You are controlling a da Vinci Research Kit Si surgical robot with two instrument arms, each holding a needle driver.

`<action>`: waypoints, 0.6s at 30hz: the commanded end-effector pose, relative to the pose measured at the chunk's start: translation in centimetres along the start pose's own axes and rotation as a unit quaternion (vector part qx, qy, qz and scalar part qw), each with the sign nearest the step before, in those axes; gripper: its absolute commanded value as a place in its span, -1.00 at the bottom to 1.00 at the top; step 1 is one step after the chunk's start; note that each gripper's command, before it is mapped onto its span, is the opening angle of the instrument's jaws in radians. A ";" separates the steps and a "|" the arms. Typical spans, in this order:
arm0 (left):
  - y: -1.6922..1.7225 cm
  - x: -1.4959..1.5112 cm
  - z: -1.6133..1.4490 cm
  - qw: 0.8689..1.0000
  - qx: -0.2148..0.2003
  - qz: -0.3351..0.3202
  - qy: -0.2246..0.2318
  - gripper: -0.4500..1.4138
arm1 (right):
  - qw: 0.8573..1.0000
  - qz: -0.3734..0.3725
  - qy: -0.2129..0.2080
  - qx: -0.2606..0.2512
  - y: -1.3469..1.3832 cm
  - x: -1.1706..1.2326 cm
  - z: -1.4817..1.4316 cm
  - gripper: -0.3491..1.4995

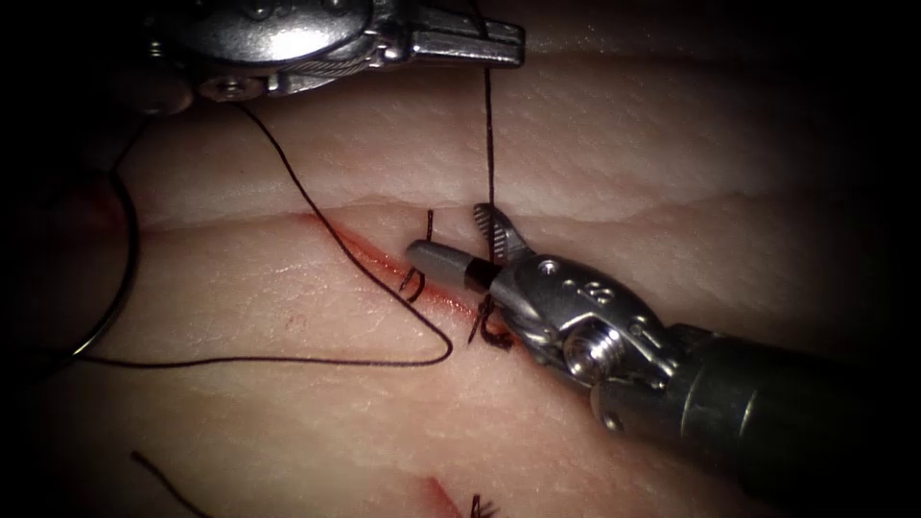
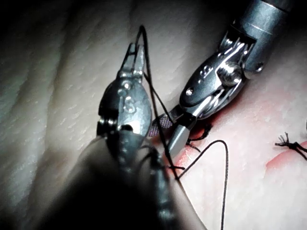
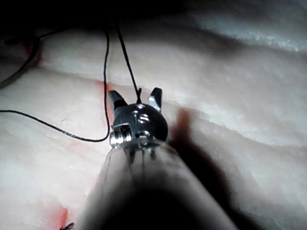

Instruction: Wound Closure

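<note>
The right tool [image 1: 459, 247] straddles the taut thread [image 1: 489, 153] with jaws spread at the cut [image 1: 384, 264], the left tool [image 1: 480, 43] clenched on that strand above — apparently trimming; needle [image 1: 120, 278] lies loose far left, outside tissue [image 1: 672, 144].

Little of any room can be made out. Light falls in a bright pool on the middle of the scene and fades to black at the sides and corners. Walls, floor, furniture and windows cannot be told from the dark surround.
</note>
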 end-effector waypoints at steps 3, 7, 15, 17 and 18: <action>-0.03 0.01 0.08 1.000 -0.001 0.004 0.001 -1.00 | 1.000 -0.004 0.004 -0.001 -0.03 0.03 0.15 0.78; -0.01 0.04 0.11 1.000 -0.004 0.004 0.002 -1.00 | 1.000 -0.010 0.006 -0.003 -0.03 0.02 0.25 0.73; 0.05 0.10 0.14 1.000 -0.009 0.004 0.006 -1.00 | 0.999 -0.034 0.006 -0.007 0.01 -0.08 0.33 0.18; 0.07 0.12 0.15 1.000 -0.011 0.007 0.008 -1.00 | 0.999 -0.035 0.007 -0.006 0.00 -0.09 0.33 -0.66; 0.08 0.12 0.16 1.000 -0.012 0.007 0.007 -1.00 | 0.999 -0.035 0.007 -0.006 0.00 -0.10 0.32 -1.00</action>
